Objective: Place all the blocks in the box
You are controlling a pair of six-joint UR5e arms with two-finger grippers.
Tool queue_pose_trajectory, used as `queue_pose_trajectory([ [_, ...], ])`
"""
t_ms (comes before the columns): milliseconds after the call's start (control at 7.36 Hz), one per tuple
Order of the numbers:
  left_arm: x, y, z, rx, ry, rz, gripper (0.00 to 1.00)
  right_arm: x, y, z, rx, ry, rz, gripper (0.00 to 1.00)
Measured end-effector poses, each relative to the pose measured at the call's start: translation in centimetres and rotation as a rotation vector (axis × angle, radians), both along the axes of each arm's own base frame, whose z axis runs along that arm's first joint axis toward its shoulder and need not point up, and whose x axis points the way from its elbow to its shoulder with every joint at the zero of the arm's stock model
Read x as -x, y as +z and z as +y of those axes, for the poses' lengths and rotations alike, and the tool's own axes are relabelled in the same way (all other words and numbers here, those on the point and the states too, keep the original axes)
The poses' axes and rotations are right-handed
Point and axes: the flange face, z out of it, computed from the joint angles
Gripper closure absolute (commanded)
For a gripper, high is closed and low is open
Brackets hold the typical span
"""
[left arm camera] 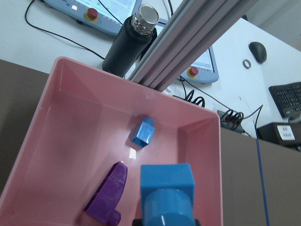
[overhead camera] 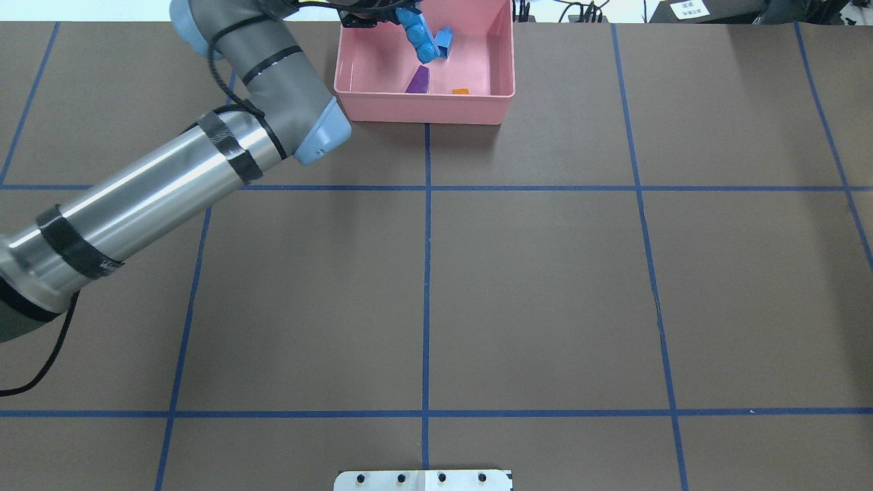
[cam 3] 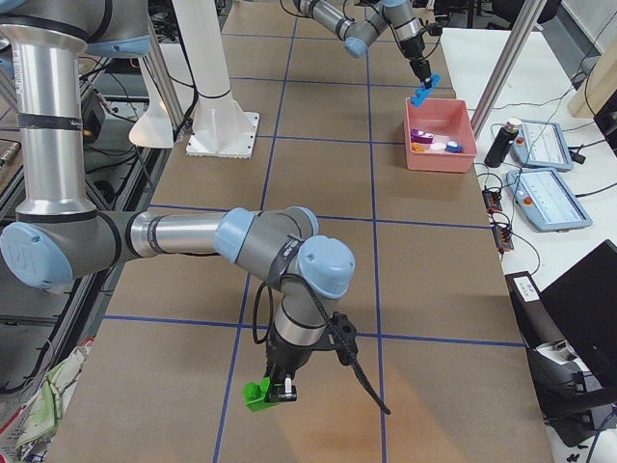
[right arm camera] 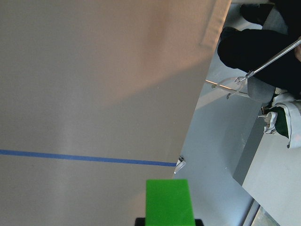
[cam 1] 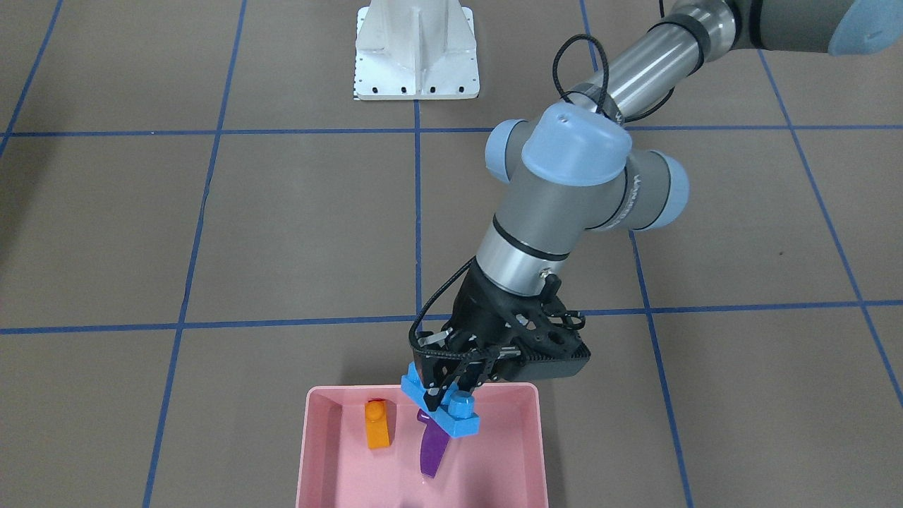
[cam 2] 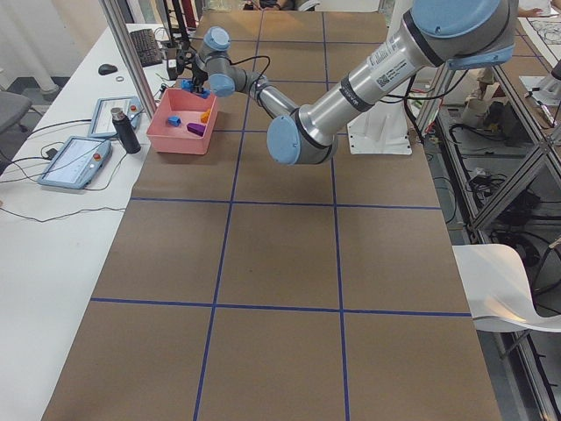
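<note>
The pink box (cam 1: pixel 317 451) stands at the table's far edge. Inside it lie an orange block (cam 1: pixel 378 423), a purple block (cam 1: pixel 432 451) and a small blue block (left arm camera: pixel 143 132). My left gripper (cam 1: pixel 448 395) hangs over the box's near wall. It is shut on the long blue block (cam 1: pixel 441 410), which is tilted above the purple one. Far off, at the table's end on my right, my right gripper (cam 3: pixel 272 389) is shut on the green block (right arm camera: pixel 169 202), high over the table near its edge.
A black bottle (left arm camera: pixel 134 37), an aluminium post (left arm camera: pixel 188 42) and control tablets (cam 3: pixel 549 193) stand just beyond the box on the white desk. The white robot base (cam 1: pixel 416 49) sits mid-table. The table edge (right arm camera: pixel 197 117) runs beside the green block.
</note>
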Motion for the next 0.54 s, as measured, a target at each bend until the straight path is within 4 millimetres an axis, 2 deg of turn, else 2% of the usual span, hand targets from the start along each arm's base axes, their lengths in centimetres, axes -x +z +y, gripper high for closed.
queue_pose_trajectory([
  [136, -1.5, 1.4, -0.9, 0.035, -0.045, 0.017, 0.01, -0.2, -3.4, -2.5, -0.043, 0.026, -0.038, 1.00],
  [408, -2.7, 3.7, -1.5, 0.106, -0.096, 0.031, 0.00, 1.1, -8.6, -6.4, -0.153, 0.063, -0.145, 1.00],
  [544, -3.0, 4.8, -1.4, 0.123, -0.102, 0.029, 0.00, 2.2, -12.3, -9.2, -0.206, 0.069, -0.165, 1.00],
])
